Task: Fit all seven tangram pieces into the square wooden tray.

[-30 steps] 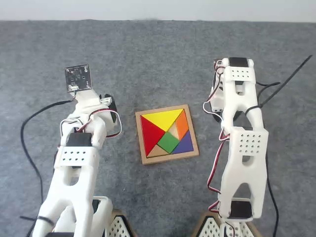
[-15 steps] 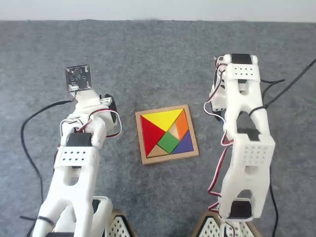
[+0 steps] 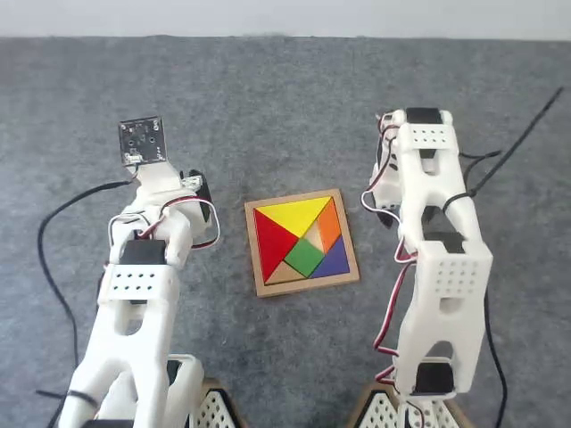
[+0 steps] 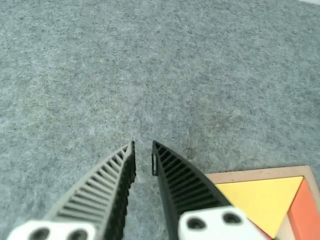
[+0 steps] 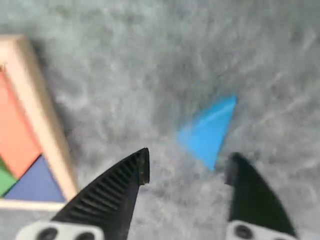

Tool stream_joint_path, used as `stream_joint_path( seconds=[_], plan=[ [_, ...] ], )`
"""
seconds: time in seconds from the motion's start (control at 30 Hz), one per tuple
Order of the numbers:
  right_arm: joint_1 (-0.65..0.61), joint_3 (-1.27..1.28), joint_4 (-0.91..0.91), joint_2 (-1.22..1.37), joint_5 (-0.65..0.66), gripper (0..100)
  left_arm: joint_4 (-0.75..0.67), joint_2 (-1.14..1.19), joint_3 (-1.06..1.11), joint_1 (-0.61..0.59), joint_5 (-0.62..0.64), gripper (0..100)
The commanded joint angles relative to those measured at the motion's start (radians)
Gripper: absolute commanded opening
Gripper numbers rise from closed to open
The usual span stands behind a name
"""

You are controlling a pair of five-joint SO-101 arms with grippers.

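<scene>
Since half a second ago the right arm (image 3: 443, 267) has swung its far end slightly toward 9 o'clock, closer to the wooden tray (image 3: 258, 267). The left arm (image 3: 143, 276) and the tray lie as before.

Nearest, both arms rise from bases at the 6 o'clock edge of the high view. The left arm stands at 8 o'clock of the tray and the right arm at 3 o'clock, on grey carpet (image 3: 294, 107).

Left gripper (image 4: 143, 146): jaws slightly parted, a narrow gap at the tips, nothing held. It points at bare carpet just off the tray corner that carries the yellow triangle (image 4: 260, 200).

Right gripper (image 5: 188, 167): jaws spread wide, released, nothing held. The light blue triangle (image 5: 208, 131) lies flat on the carpet just beyond the tips, in line with the gap and touching neither finger. It is outside the tray, apart from the rim on the tray's 3 o'clock side.

The tray sits flat at mid-table, turned slightly off square. Its contents in the high view, near to far:
- A pale triangular patch (image 3: 282, 274) at 7 o'clock.
- A dark blue triangle (image 3: 335, 263) at 5 o'clock.
- A green square (image 3: 305, 257) just toward 6 o'clock of centre.
- A red triangle (image 3: 270, 242) at 9 o'clock.
- A second pale patch (image 3: 314, 234) at centre, between green, orange and yellow.
- An orange piece (image 3: 330, 225) at 2 o'clock.
- The yellow triangle along the 12 o'clock rim.

It cannot be told whether the two pale patches are wood-coloured pieces or bare tray floor.
</scene>
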Motion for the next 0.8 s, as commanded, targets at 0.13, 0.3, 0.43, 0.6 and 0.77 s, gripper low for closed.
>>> stream_joint_path(
  seconds=[0.13,0.3,0.43,0.6,0.77],
  plan=[
    [0.025,-0.092,-0.016,0.073,0.031,31.0,0.014,-0.011,-0.035,0.006,-0.009,5],
    [0.025,-0.172,-0.012,0.142,0.031,20.8,0.014,-0.011,-0.035,0.006,-0.009,5],
    [0.027,-0.186,-0.010,0.166,0.031,18.9,0.014,-0.011,-0.035,0.006,-0.009,5],
    [0.027,-0.192,0.027,0.168,0.034,18.8,0.014,-0.011,-0.035,0.006,-0.009,5],
    [0.027,-0.192,0.030,0.166,0.034,18.8,0.014,-0.011,-0.035,0.006,-0.009,5]
  ],
)
